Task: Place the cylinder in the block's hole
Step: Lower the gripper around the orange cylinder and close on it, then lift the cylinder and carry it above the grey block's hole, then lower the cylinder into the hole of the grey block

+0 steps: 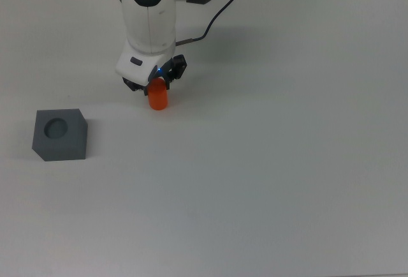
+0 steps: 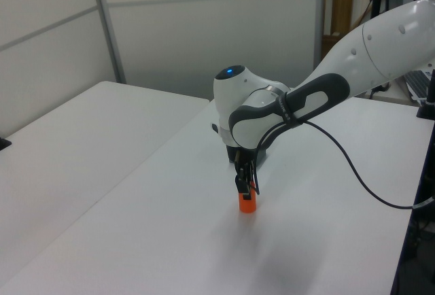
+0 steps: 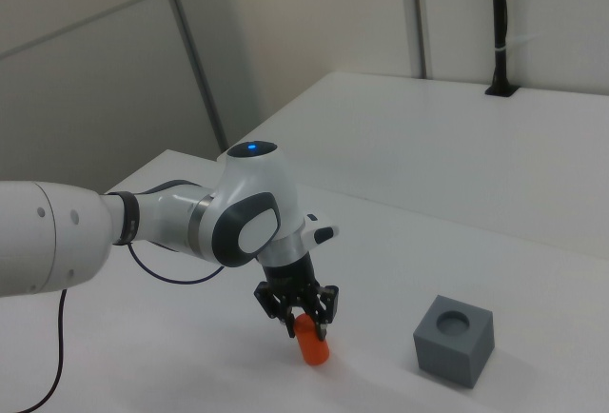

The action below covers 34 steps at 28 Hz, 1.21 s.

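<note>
While the gripper point(image 3: 303, 317) sits low over the top of the orange cylinder point(image 3: 310, 343), its fingers look spread on either side of it and not clamped yet — so nothing's actually been picked up. The cylinder stands upright on the table point(image 1: 274, 162), nearer the top view's far edge, well apart from the grey block point(image 1: 59, 134) — its hole point(image 1: 57, 127) is empty, so grab, carry and drop-in are all left.
</note>
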{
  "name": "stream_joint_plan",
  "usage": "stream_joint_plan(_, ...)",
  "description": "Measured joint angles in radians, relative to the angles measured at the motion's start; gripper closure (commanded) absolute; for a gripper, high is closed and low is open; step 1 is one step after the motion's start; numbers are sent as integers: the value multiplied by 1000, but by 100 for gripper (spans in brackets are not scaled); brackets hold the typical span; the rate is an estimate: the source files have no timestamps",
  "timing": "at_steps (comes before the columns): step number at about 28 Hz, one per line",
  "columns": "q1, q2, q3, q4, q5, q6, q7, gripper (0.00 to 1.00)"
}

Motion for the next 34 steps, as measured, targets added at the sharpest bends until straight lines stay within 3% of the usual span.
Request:
stream_joint_plan(8,-16,-1,-9,84,0,0,1,99)
stream_joint_plan(12,-75,-4,-16,170,13,0,1,99)
stream_joint_plan(18,-169,-1,-50,265,75,0,-8,97)
stream_joint_plan(23,-204,24,-71,293,82,7,-12,97)
stream_joint_plan(34,-205,117,-95,297,85,161,-11,97)
